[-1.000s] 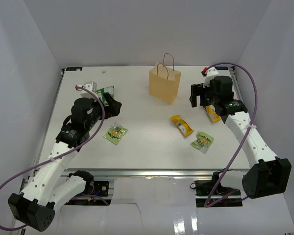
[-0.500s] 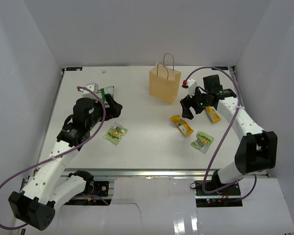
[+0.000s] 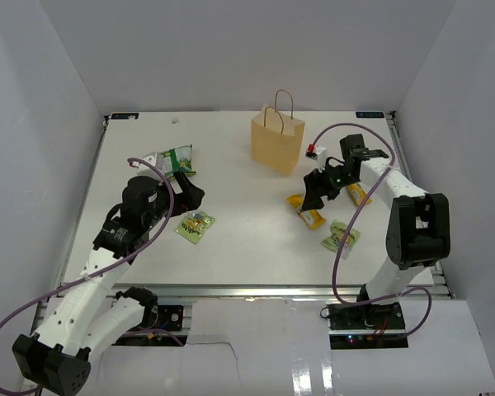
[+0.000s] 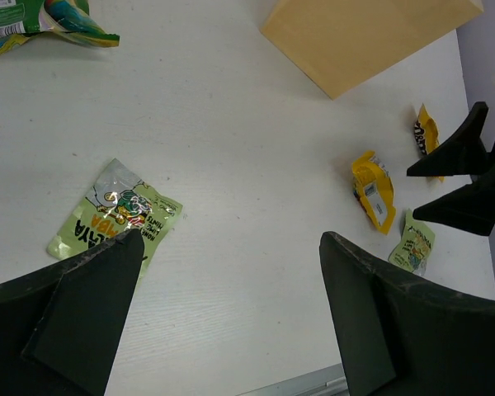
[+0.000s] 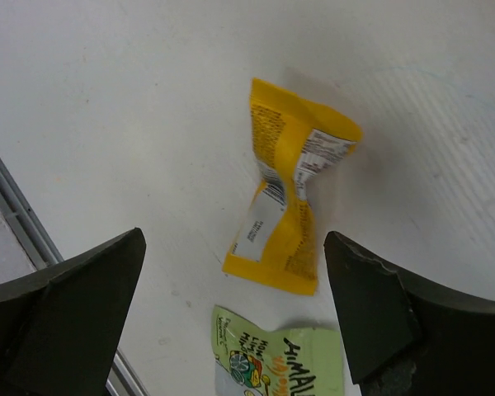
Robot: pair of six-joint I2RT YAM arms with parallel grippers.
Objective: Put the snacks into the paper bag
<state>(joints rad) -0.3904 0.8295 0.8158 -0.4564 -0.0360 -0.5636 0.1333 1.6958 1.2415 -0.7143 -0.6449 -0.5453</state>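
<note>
This is a robotics laboratory cell, not a home or a shop. A plain white table stands inside bare white panels on its left, back and right sides. Two white robot arms, the left arm and the right arm, are mounted at a metal rail on the near edge. Purple cables hang loose from the arms. Below the table sits a dark unit with a small red light, possibly a controller, but the view there is too dim to be sure.
</note>
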